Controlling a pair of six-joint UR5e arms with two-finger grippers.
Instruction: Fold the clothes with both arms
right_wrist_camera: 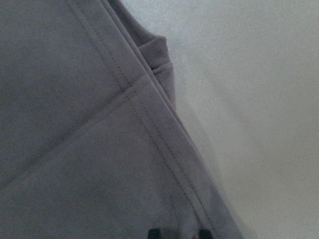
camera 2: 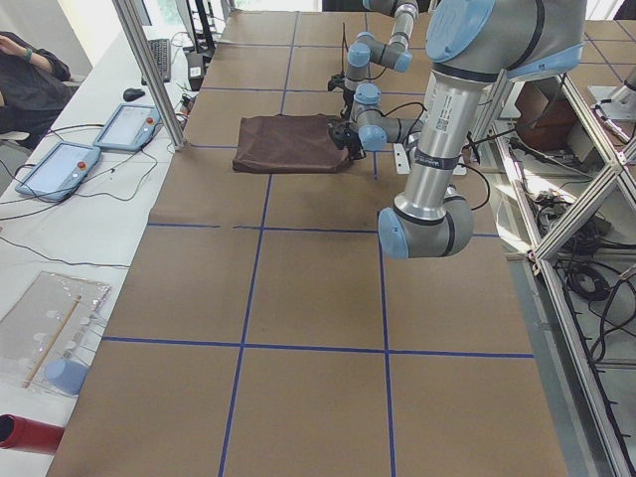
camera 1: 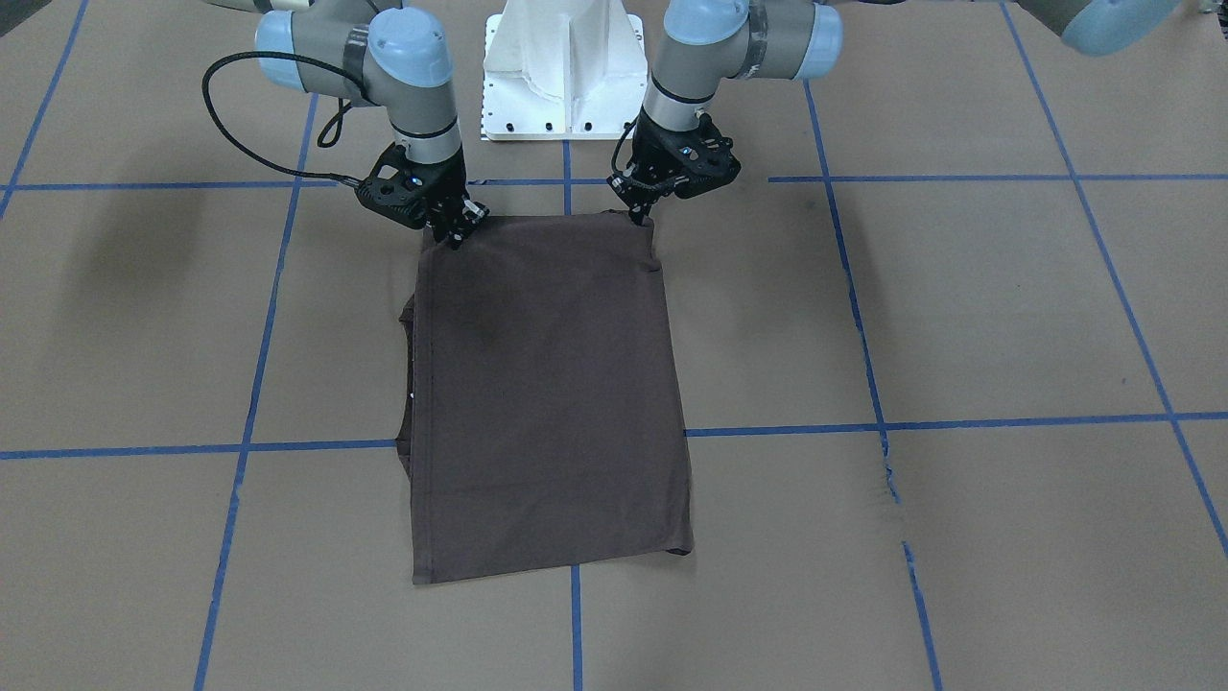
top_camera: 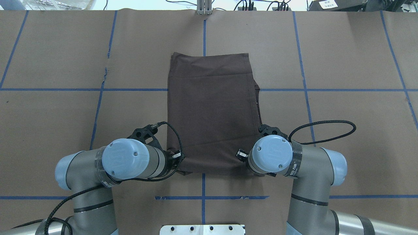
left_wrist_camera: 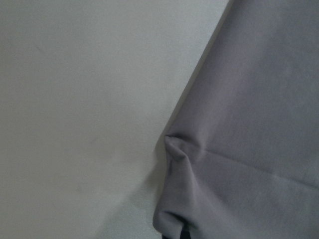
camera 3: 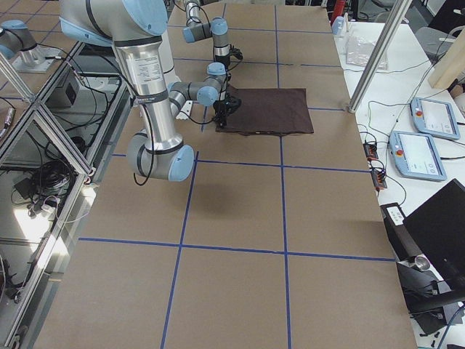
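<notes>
Overhead exterior: left arm (top_camera: 124, 160), right arm (top_camera: 272, 155) at folded T-shirt (top_camera: 209, 107) corners

A dark brown-grey T-shirt (camera 1: 552, 393) is lying plain and unpatterned on a table (camera 1: 1007, 307) that is wearing a tan-brown paper cover, with blue tape lines (camera 1: 959, 420) crossing it in a wide grid. The left arm (camera 1: 691, 67) and right arm (camera 1: 326, 48) are showing silver-grey tubes and light-blue joint caps, and are ending in the black left gripper (camera 1: 641, 213) and right gripper (camera 1: 456, 235). A pedestal base (camera 1: 566, 67) is gleaming white between them. In the wrist views the shirt is reading as a paler grey-mauve, its stitched hem (right_wrist_camera: 159, 149) matching the cloth. At the side, a pale blue-grey tablet (camera 2: 127, 126) is showing a red button.
</notes>
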